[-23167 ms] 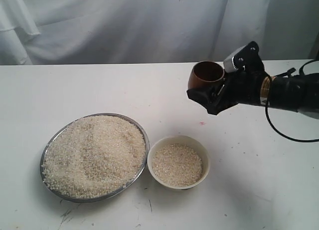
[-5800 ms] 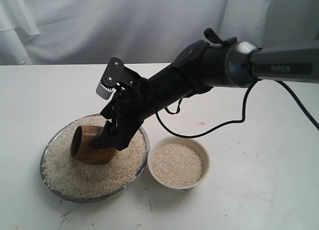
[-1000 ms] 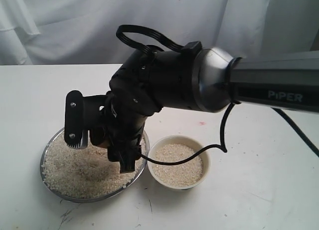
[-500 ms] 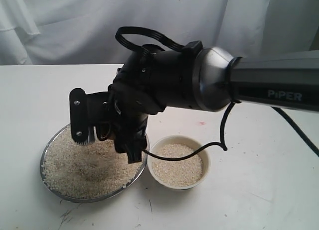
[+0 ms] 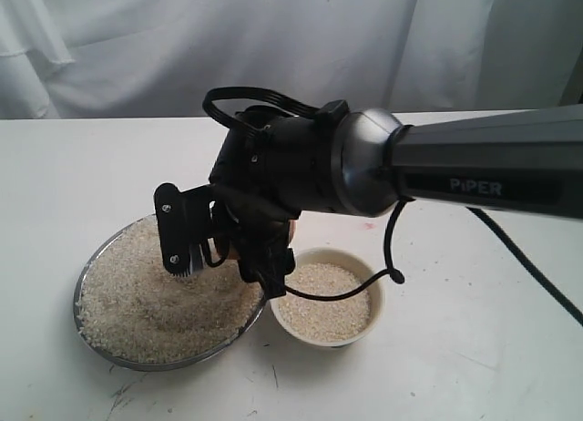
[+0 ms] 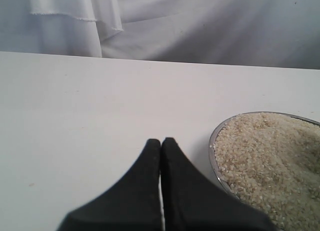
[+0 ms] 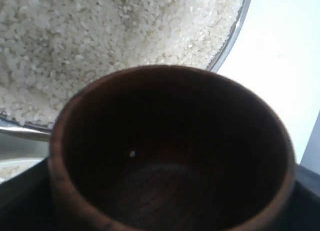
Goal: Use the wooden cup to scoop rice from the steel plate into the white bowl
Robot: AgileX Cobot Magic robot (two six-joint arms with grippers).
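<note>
**Right arm at the scoop.** Your right gripper (image 5: pixel 248 259) hangs over the right part of the steel plate (image 5: pixel 80 289), just left of the white bowl (image 5: pixel 375 302). Its jaws are spread wide and clamped on the wooden cup (image 7: pixel 170 156). The cup's dark inside shows one stray grain and nothing more, so the load is judged not yet taken. To fill it, tip the mouth sideways and sink the lip into the deeper rice (image 5: pixel 137 302) toward the plate's middle, clear of the thin rim. Push through the heap and roll the cup upright before you lift. Then carry it low and level rightward to the bowl, which already holds rice. The forearm enters from the right, runs nearly level above the table (image 5: pixel 474 348) on the far side of the bowl, and bends down at the wrist. The left gripper (image 6: pixel 161 156) rests near the plate with its fingers pressed together, holding nothing.
</note>
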